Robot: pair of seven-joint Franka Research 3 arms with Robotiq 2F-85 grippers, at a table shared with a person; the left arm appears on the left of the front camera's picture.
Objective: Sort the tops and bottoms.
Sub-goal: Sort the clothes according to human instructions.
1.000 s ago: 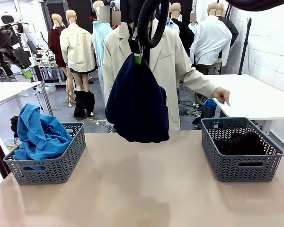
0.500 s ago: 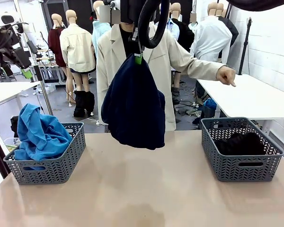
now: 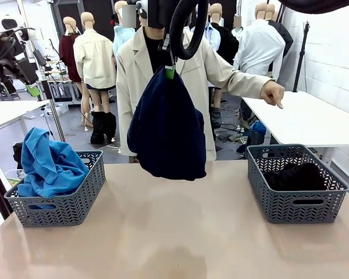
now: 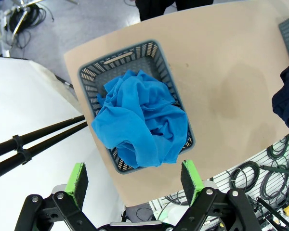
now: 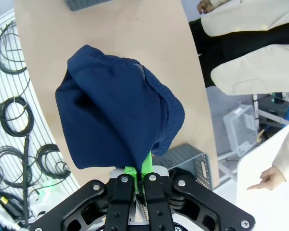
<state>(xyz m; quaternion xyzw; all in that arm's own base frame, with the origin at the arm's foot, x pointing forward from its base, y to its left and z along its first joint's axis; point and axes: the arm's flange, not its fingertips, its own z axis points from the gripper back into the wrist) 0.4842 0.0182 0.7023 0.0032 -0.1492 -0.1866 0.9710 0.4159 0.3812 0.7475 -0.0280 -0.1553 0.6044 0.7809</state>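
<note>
- Two grey baskets sit on the counter (image 3: 174, 232): the left basket (image 3: 58, 203) is heaped with bright blue clothes (image 3: 49, 165), the right basket (image 3: 294, 195) holds a black garment (image 3: 296, 176).
- Front camera has the dark navy garment (image 3: 168, 131) dangling mid-air over the far middle of the counter, clear of both baskets, with bare counter all around underneath.
- Right wrist camera gets what the front can't: the right hand (image 5: 140, 174) is pinched tight on the top of that navy bundle, green pads together on the cloth.
- Left wrist camera looks straight down at the blue pile (image 4: 142, 122), which spills over one basket rim near the counter's edge. The left hand (image 4: 135, 177) is spread wide, holding nothing.
- Person in a beige coat (image 3: 134, 75) stands across the counter, hand (image 3: 273, 93) pointing down toward the right basket's side.
</note>
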